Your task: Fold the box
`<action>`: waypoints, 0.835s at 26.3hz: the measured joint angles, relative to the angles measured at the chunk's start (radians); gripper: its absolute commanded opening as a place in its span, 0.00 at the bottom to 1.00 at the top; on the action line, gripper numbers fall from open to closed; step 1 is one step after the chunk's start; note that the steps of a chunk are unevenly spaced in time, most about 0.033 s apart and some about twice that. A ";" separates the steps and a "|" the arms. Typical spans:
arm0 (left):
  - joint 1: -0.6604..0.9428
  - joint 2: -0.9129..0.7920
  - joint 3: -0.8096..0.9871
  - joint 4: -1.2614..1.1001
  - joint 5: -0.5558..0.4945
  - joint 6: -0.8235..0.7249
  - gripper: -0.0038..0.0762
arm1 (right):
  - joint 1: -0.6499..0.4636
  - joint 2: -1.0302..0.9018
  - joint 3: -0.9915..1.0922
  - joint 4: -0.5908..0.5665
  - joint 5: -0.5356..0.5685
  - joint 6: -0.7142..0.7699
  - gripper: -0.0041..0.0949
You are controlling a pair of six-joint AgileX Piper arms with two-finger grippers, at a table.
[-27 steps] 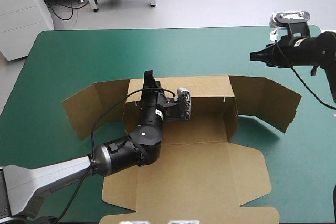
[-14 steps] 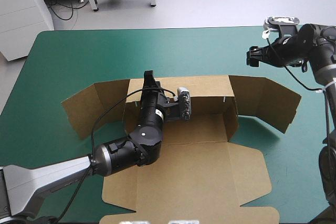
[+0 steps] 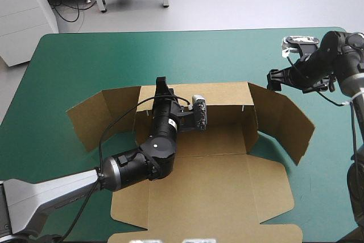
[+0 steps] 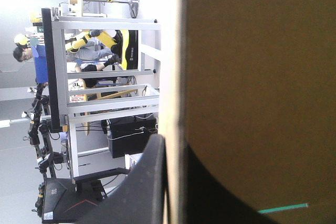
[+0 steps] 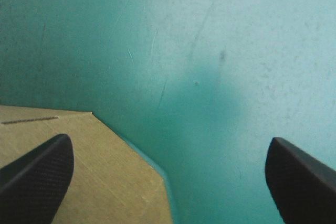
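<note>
The brown box [image 3: 216, 180] lies in the middle of the table, its back wall [image 3: 222, 92] raised and its lid panel flat toward the front. My left gripper [image 3: 161, 85] is shut on the top edge of the back wall near its left end. In the left wrist view the board [image 4: 262, 77] stands between the black fingers [image 4: 147, 187]. My right gripper [image 3: 274, 79] hangs open just above the far end of the right wing flap [image 3: 284, 118]. The right wrist view shows my right gripper [image 5: 168, 171] with its fingers wide apart and a corner of the board [image 5: 105, 171] under one finger.
The left wing flap [image 3: 96, 115] slants outward on the teal-green cover [image 3: 170, 55]. Bare cover lies beyond the back wall and to the right of the box. A white cabinet [image 3: 23, 15] stands off the table's far left corner.
My right gripper opened and came down toward the right wing flap. That flap's outer panel swung toward the front. The left arm held still.
</note>
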 measured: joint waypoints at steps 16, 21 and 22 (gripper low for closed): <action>-0.001 0.000 0.000 -0.003 0.001 -0.003 0.01 | 0.000 -0.337 0.447 0.186 -0.218 -0.254 0.95; -0.001 0.000 0.000 -0.003 0.003 -0.003 0.01 | 0.000 -0.470 0.613 0.332 -0.336 -0.505 0.95; -0.001 0.000 0.000 -0.003 0.003 -0.003 0.01 | 0.000 -0.474 0.630 0.355 -0.341 -0.534 0.95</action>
